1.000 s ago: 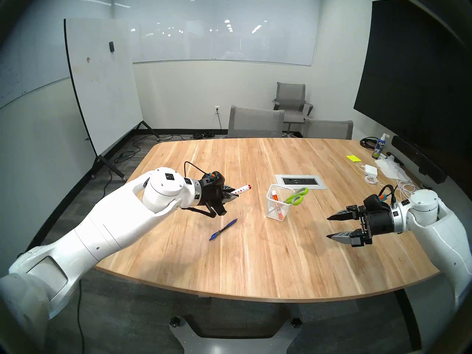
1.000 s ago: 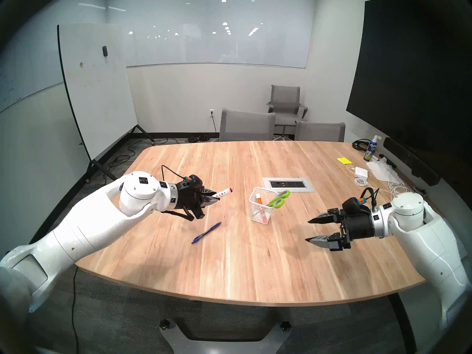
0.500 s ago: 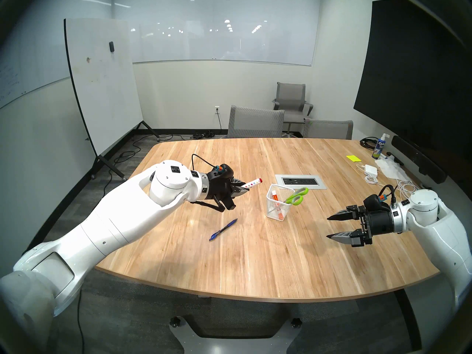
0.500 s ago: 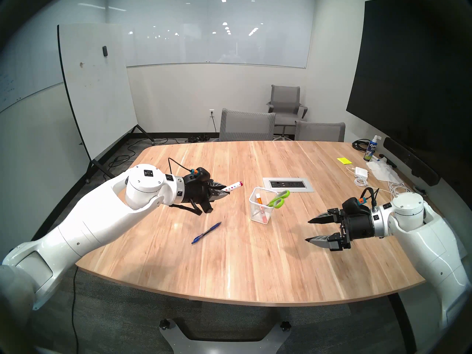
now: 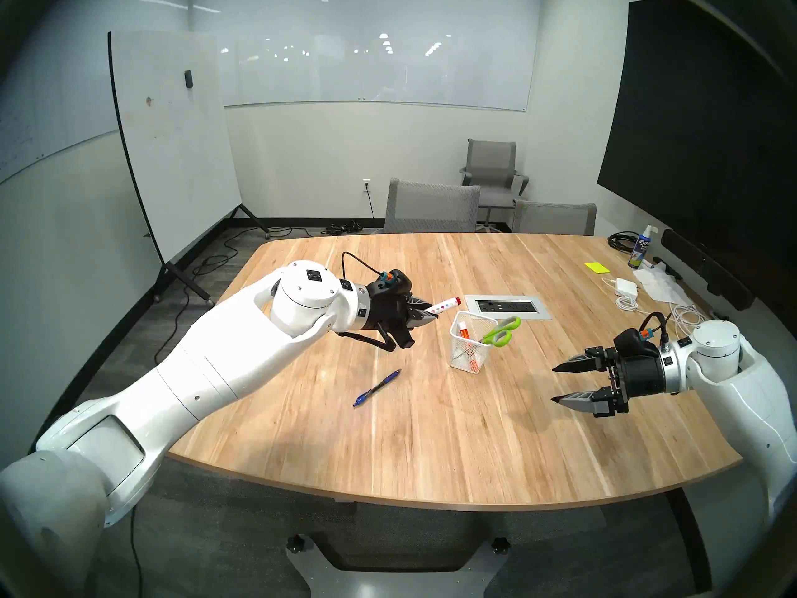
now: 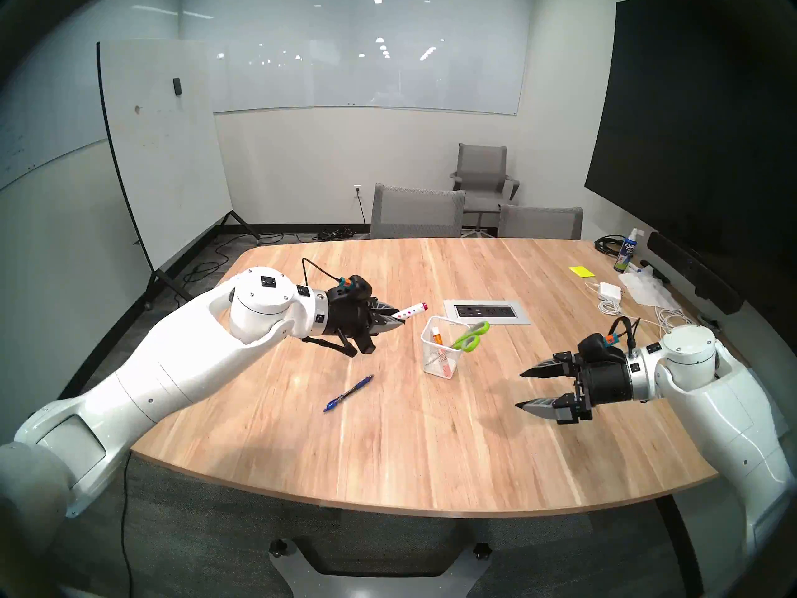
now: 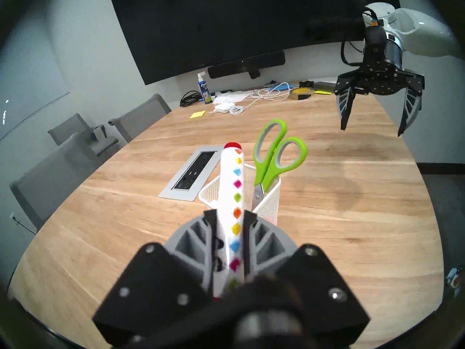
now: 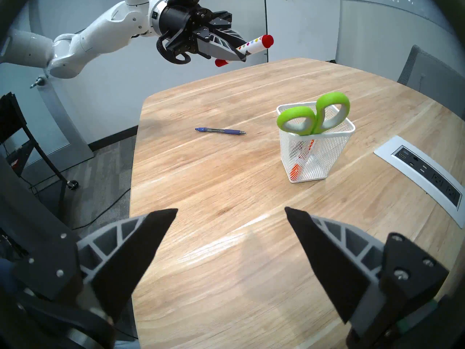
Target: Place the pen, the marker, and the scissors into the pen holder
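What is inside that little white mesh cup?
In the pen holder: the scissors, blades down, handles sticking out, and an orange-and-white marker. The blade tips blur behind the mesh.

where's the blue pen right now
The pen lies flat on the table, left of the pen holder and nearer the robot in the head view, below the raised left gripper.

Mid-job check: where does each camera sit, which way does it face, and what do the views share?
Head stereo left: on the head, looking down the table; both arms show.
Head stereo right: the same, shifted slightly.
Left wrist: behind the left end effector, which grips the marker, facing the pen holder and scissors.
Right wrist: behind the open right end effector, facing the pen.
Shared: holder and scissors appear in all four.
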### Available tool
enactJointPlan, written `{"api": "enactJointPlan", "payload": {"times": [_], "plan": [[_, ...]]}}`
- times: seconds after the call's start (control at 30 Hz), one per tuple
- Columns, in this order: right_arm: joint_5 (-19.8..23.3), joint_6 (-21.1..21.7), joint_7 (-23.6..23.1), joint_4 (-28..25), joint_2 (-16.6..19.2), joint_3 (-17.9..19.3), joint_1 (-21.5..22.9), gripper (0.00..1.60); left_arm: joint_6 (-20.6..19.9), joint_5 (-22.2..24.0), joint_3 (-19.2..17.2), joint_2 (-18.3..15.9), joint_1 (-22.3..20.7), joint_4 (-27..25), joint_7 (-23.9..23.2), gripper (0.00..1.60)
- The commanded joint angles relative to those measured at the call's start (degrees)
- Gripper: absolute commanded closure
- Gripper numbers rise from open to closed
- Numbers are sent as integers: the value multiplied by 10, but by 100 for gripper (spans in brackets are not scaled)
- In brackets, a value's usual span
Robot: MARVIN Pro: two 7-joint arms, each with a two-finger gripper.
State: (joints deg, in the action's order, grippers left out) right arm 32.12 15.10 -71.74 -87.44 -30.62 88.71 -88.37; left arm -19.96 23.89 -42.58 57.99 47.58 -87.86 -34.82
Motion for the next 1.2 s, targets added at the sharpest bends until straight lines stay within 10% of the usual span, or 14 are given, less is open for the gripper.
{"api": "enactJointPlan", "payload": {"times": [0.0,0.67,0.7,0.9,1.17], "plan": [[3,1,1,-3,1,5,6,0,14,-1,-1,21,-21,-13,-7,160],[-8,-18,9,5,-18,-11,27,0,24,10,-2,41,-11,-22,-10,160],[-9,-17,11,4,-20,-13,30,72,23,11,-1,41,-11,-23,-9,160],[-15,-18,21,3,-31,-24,46,160,12,16,0,44,-13,-27,-10,160],[-17,-21,43,-4,-45,-28,58,160,-1,28,3,55,-13,-28,-8,160]]}}
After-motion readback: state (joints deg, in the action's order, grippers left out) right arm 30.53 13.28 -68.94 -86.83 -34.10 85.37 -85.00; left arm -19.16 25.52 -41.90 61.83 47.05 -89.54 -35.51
